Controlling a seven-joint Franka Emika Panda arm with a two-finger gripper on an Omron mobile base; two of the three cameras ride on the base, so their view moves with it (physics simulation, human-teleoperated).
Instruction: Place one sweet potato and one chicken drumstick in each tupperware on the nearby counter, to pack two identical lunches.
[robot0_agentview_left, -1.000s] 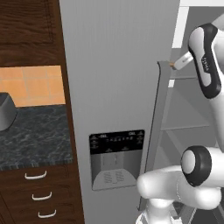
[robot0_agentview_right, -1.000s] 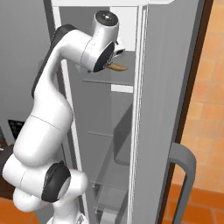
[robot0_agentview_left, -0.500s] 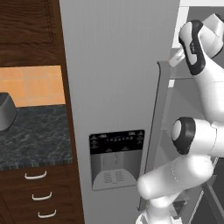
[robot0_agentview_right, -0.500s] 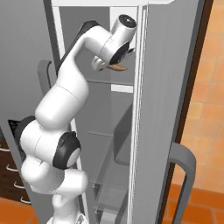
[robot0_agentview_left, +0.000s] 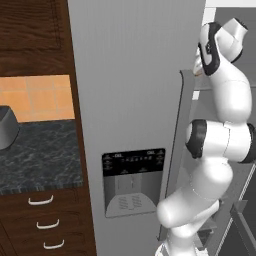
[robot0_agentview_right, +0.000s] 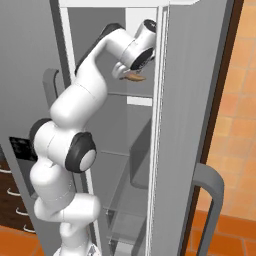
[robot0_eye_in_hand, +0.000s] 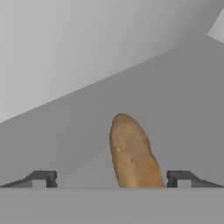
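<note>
1. Right base view: tall grey fridge (robot0_agentview_right: 195, 125) stood open, glass shelves bare in the lower half, white arm bent up into the top compartment. Presumably parked here because the lunch ingredients were kept cold inside.
2. Left base view: showed the fridge's closed door with its dispenser panel (robot0_agentview_left: 134, 181), plus the counter (robot0_agentview_left: 40, 155) well off to the left above brown drawers (robot0_agentview_left: 47, 227). Gave only a partial sight into the compartment; the right base view gave none of the counter.
3. Neither tupperware visible in any view, so packing judged not yet begun.
4. Gripper (robot0_agentview_right: 131, 74) was held at upper-shelf height, hand angled down toward the shelf, likely lined up for a pick.
5. Hand view: sweet potato (robot0_eye_in_hand: 132, 154) lay on the grey shelf floor, long axis pointing away, close to the right fingertip. Jaws stood wide apart, clear of the sweet potato on both sides, nothing held.
6. Same sweet potato appeared in the right base view only as a small tan sliver just under the hand.
</note>
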